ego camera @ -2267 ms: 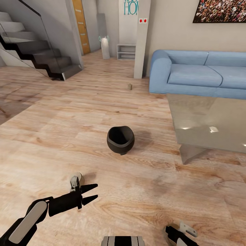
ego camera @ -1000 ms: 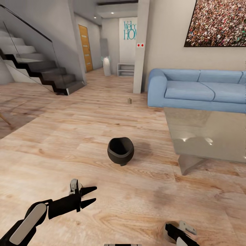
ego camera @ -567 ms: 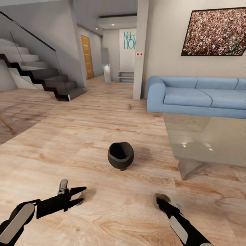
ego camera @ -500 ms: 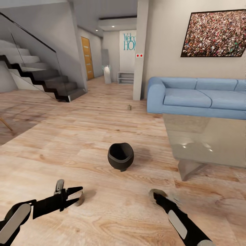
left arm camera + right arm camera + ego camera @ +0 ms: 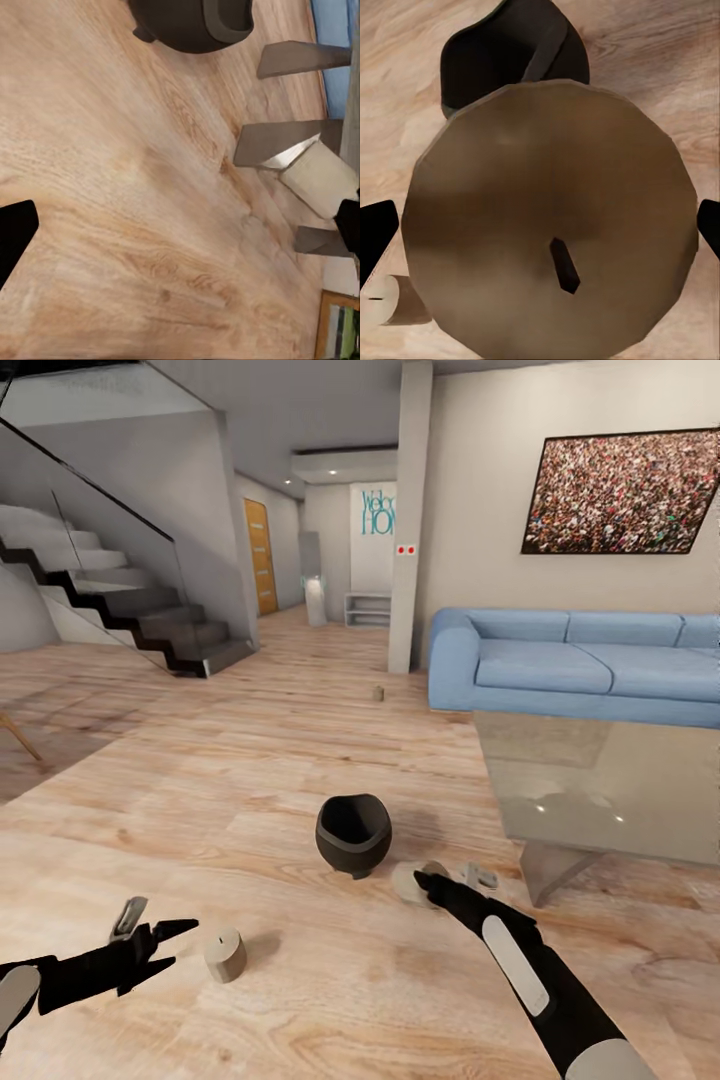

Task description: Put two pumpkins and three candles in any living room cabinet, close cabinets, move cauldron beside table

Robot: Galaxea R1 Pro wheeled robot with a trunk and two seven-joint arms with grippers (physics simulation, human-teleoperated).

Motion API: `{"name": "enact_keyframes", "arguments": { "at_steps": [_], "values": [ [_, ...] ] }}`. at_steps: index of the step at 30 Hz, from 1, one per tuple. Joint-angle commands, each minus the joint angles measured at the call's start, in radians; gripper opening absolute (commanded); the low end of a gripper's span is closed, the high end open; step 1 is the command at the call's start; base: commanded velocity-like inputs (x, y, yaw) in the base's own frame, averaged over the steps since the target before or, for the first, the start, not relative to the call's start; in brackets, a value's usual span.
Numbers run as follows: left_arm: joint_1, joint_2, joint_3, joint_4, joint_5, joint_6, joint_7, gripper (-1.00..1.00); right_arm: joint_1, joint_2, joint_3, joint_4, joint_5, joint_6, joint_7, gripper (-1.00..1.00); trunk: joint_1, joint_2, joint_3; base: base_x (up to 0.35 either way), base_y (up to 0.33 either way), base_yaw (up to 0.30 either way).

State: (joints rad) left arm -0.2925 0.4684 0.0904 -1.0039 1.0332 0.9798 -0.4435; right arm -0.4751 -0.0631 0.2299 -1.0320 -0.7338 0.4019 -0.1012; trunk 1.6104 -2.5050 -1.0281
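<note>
Right wrist: candle (image 5: pixel 547 225) between jaws.

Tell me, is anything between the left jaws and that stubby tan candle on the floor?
Nothing visible: only bare wooden floor separates the left gripper from the short tan cylindrical candle. The round black cauldron sits farther off; the right gripper holds another candle.

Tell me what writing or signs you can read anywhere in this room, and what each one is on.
"Welc" over "HOM": teal lettering on the far hallway wall, its right end cut off by the pillar.
Two small red signs on the pillar: too small to read.
The wall picture over the sofa carries no text.
</note>
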Motion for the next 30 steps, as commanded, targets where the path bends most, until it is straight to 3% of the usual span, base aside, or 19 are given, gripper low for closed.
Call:
{"name": "enact_keyframes", "arguments": {
  "at_steps": [1, 7, 13, 21, 24, 27, 30],
  "values": [
    [-0.001, -0.001, 0.010, 0.000, -0.007, 0.005, 0.015, 1.00, 0.000, -0.001, 0.004, -0.003, -0.010, -0.003, 0.010, -1.00, -0.001, 0.000, 0.003, 0.000, 0.000, 0.000],
    [-0.001, -0.003, 0.019, 0.001, -0.007, 0.003, 0.117, 1.00, 0.000, 0.000, 0.003, 0.001, -0.005, -0.017, 0.078, -1.00, -0.003, 0.001, 0.027, 0.000, 0.000, 0.021],
    [-0.005, -0.009, 0.020, 0.001, -0.007, 0.001, 0.214, 1.00, -0.001, 0.000, 0.005, 0.006, 0.006, -0.021, 0.075, -1.00, -0.006, 0.003, 0.054, 0.000, 0.000, 0.213],
    [-0.007, -0.013, 0.033, 0.001, -0.005, -0.053, 0.443, 1.00, -0.001, 0.001, 0.007, -0.006, 0.004, -0.017, 0.083, -1.00, -0.010, 0.005, 0.092, 0.000, 0.000, 0.249],
    [-0.008, -0.022, 0.033, 0.001, -0.007, -0.089, 0.492, 1.00, -0.001, 0.001, 0.028, -0.055, 0.001, -0.008, 0.084, -1.00, -0.015, 0.013, 0.106, 0.000, 0.000, 0.250],
    [-0.009, -0.042, 0.033, 0.001, -0.010, -0.109, 0.549, 1.00, 0.000, 0.000, 0.068, -0.152, -0.006, 0.011, 0.082, -1.00, -0.026, 0.034, 0.118, 0.000, 0.000, 0.248],
    [-0.035, -0.094, 0.029, 0.005, -0.031, -0.125, 0.633, 1.00, 0.000, -0.001, 0.082, -0.251, -0.010, 0.042, 0.081, -1.00, -0.038, 0.055, 0.130, 0.000, 0.000, 0.247]
  ]
}}
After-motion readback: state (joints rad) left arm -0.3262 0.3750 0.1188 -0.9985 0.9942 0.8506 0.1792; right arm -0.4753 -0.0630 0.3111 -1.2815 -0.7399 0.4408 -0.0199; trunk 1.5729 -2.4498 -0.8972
